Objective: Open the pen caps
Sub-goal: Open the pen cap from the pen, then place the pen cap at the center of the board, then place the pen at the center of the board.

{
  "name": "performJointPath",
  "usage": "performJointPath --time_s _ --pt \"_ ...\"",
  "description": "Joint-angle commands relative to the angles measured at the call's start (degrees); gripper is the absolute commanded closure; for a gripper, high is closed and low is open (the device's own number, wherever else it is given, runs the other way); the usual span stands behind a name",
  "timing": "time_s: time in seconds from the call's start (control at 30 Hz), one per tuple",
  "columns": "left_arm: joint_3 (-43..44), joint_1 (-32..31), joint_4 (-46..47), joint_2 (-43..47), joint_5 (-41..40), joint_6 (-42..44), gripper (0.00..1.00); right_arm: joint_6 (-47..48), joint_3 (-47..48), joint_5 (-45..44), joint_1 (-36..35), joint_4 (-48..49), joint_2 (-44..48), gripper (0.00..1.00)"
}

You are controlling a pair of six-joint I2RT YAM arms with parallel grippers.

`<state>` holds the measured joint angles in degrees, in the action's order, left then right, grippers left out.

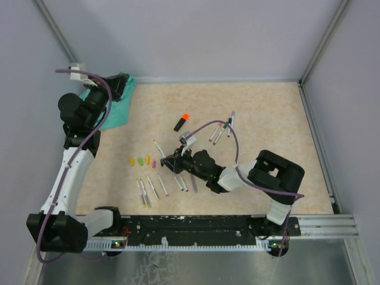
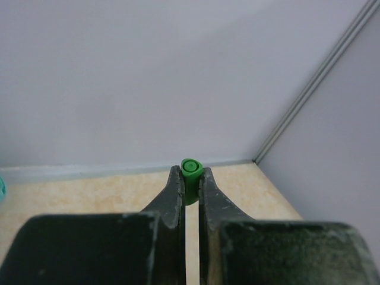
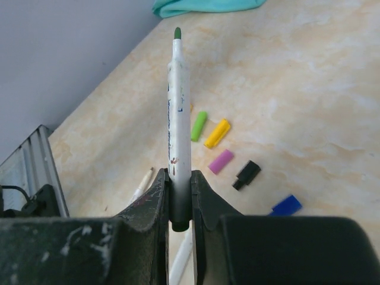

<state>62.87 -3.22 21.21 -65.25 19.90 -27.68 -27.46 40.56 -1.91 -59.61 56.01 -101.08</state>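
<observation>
Right fingers [image 3: 155, 199] fill the bottom of the right wrist view, pinched nearly shut on the butt of a white pen [image 3: 179, 107]. Its green tip is bare and points to the top of the frame; I reckon the barrel is held that way so a cap pulls off along its axis. Left fingers [image 2: 172, 196] are likewise almost closed, on a green cap [image 2: 191, 169] seen end-on. The top view has that arm at upper left over the teal cloth [image 1: 119, 116], well apart from the pen, so I read this pen as opened and the cap due for a drop. Loose caps [image 3: 217, 133] (green, yellow, pink, black, blue) lie on the surface [image 3: 309, 89] right of the pen, near bare barrels [image 1: 153, 187]. At upper centre of the top view an orange-capped marker [image 1: 181, 122] and a bunch of pens [image 1: 221, 132] look capped. Hidden: the cap's body between the fingers and the pen's butt end. In the top view both grips are too small to make out.
</observation>
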Motion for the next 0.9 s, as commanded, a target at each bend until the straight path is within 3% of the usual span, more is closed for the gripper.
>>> performJointPath --time_s 0.0,0.13,0.27,0.37,0.63,0.87 --pt "-7.16 -0.18 -0.99 2.35 7.69 -4.64 1.0 1.02 -3.07 -11.16 -0.27 -1.86 10.32 1.0" --pt "-12.6 -3.75 -10.56 3.59 10.77 -5.36 1.0 2.04 -0.56 -20.83 -1.17 -17.32 15.59 1.0" --pt "-16.65 -15.17 -21.32 5.94 -1.9 -0.22 1.0 3.32 4.26 -27.65 -2.56 -31.7 18.28 1.0" --pt "-21.57 -21.55 -22.34 7.28 -7.82 -1.33 1.0 2.48 5.7 -32.46 -3.13 -39.92 20.95 1.0" --pt "-27.45 -32.35 -21.66 3.48 -10.99 -6.56 1.0 -4.32 -0.05 -42.62 -2.96 -47.16 30.11 1.0" --pt "-25.96 -42.06 -21.81 -3.09 -16.61 -9.64 1.0 -11.77 -3.56 -39.02 -3.84 -53.54 34.5 1.0"
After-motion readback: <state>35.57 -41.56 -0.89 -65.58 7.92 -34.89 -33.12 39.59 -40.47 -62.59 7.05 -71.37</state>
